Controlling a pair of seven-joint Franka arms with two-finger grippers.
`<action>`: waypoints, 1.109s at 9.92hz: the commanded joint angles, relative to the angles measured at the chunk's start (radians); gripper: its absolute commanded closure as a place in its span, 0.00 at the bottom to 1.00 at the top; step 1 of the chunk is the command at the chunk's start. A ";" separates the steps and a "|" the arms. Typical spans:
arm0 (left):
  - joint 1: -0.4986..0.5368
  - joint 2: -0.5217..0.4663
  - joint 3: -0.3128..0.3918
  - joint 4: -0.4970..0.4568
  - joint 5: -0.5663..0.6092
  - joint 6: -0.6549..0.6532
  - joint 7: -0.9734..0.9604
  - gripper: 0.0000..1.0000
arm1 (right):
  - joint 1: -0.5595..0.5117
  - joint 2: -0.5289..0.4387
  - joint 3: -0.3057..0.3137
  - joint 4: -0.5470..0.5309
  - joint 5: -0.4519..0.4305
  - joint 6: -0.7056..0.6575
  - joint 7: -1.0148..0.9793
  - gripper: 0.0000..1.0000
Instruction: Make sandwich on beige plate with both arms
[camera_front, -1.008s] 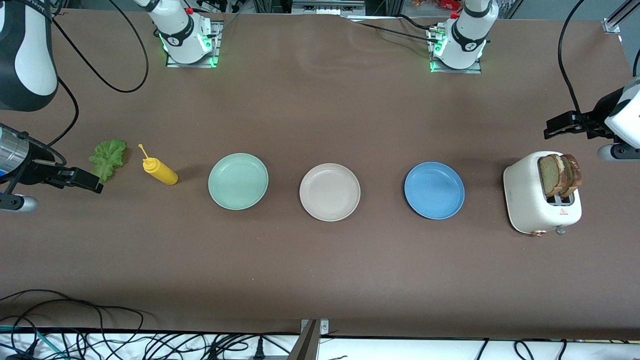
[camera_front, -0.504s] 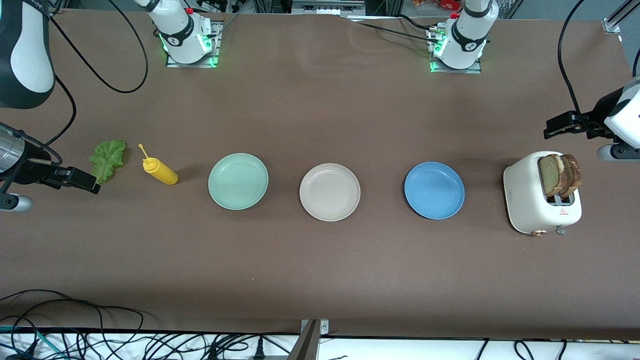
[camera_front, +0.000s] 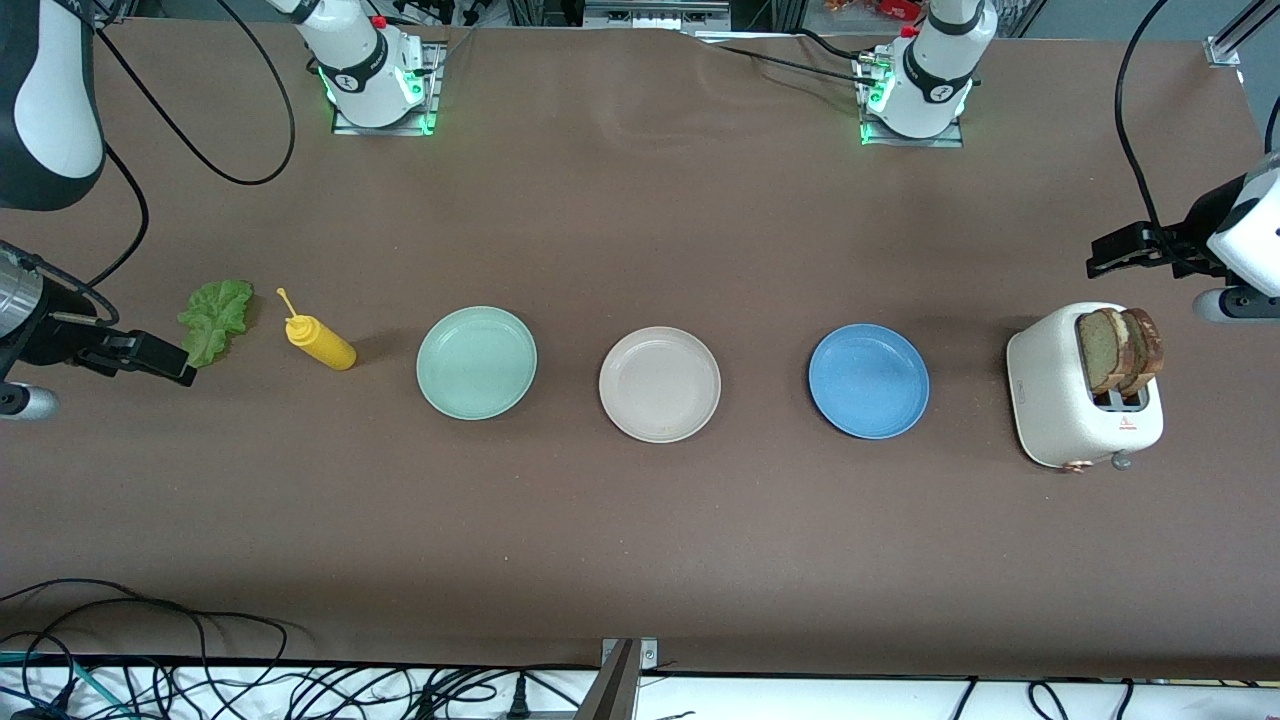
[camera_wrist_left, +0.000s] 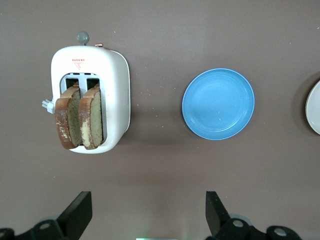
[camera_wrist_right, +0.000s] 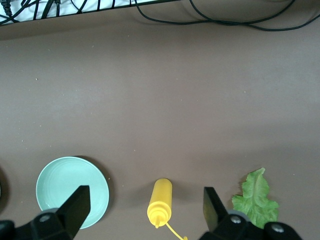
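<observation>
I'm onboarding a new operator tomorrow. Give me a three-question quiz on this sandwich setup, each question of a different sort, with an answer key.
1. True or false: the beige plate already has bread on it.
2. Multiple choice: the bread slices are A) on the blue plate, B) upright in the toaster, C) in the left gripper.
3. Short answer: what lies between the lettuce leaf and the mint green plate?

Key:
1. False; it is bare.
2. B; both the left gripper and the right gripper are open and hold nothing.
3. The yellow squeeze bottle, standing upright.
</observation>
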 joint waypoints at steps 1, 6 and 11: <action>-0.006 0.014 -0.001 0.028 0.020 -0.003 0.004 0.00 | -0.004 -0.014 -0.002 0.003 0.015 -0.008 -0.017 0.00; -0.006 0.014 -0.001 0.028 0.020 -0.002 0.004 0.00 | -0.004 -0.026 -0.002 0.003 0.015 -0.024 -0.011 0.00; -0.006 0.014 -0.001 0.028 0.020 -0.002 0.004 0.00 | -0.004 -0.033 0.000 0.003 0.015 -0.035 -0.009 0.00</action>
